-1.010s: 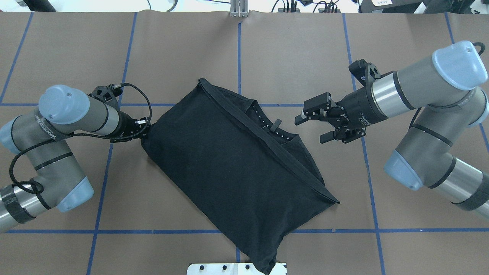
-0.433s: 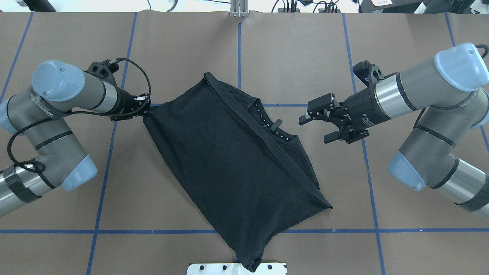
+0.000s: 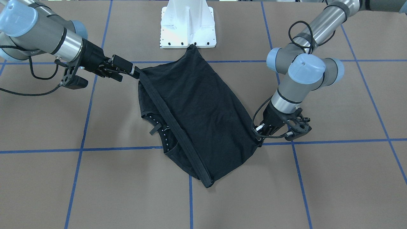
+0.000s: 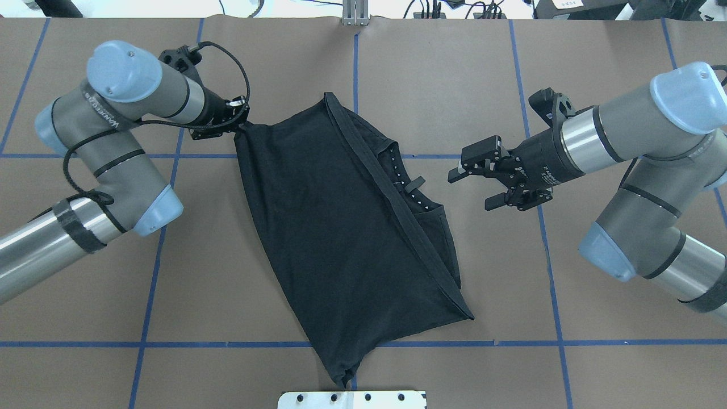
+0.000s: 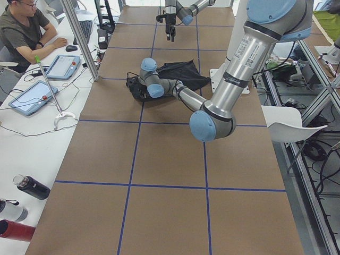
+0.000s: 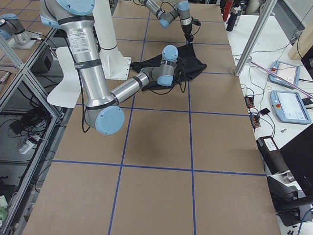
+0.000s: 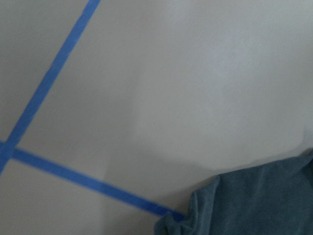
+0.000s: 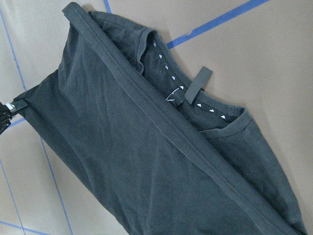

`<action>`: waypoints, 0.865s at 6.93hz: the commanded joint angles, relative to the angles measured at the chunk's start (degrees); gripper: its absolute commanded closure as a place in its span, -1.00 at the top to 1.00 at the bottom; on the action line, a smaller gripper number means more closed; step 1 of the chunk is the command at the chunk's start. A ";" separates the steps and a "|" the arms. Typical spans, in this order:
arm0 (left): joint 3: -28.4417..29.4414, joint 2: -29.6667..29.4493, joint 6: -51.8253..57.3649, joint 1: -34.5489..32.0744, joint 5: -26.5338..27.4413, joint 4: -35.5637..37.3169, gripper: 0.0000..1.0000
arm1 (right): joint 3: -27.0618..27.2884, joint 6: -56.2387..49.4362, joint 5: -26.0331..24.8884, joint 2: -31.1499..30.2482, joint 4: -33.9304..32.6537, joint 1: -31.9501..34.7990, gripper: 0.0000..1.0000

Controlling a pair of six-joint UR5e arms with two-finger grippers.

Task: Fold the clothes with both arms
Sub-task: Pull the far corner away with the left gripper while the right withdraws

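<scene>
Lying with one corner pinched in the left gripper point(image 4: 241, 124), black T-shirt point(image 4: 335, 227); right gripper point(image 4: 472, 187) agape nearby.

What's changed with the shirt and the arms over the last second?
The left gripper, shut on a corner of the T-shirt, swung away from the robot and slightly inward. It dragged the cloth, so its near tip slid off the white base plate. The right gripper stayed open and clear of the cloth, barely shifted.

Brown table point(image 4: 454, 68), blue tape lines point(image 4: 227, 344), black T-shirt point(image 4: 329, 216)
</scene>
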 commanded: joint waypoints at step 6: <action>25.26 -18.45 -0.35 -0.19 9.12 -14.89 -1.00 | 0.74 -0.06 -0.03 -3.23 0.06 3.01 1.00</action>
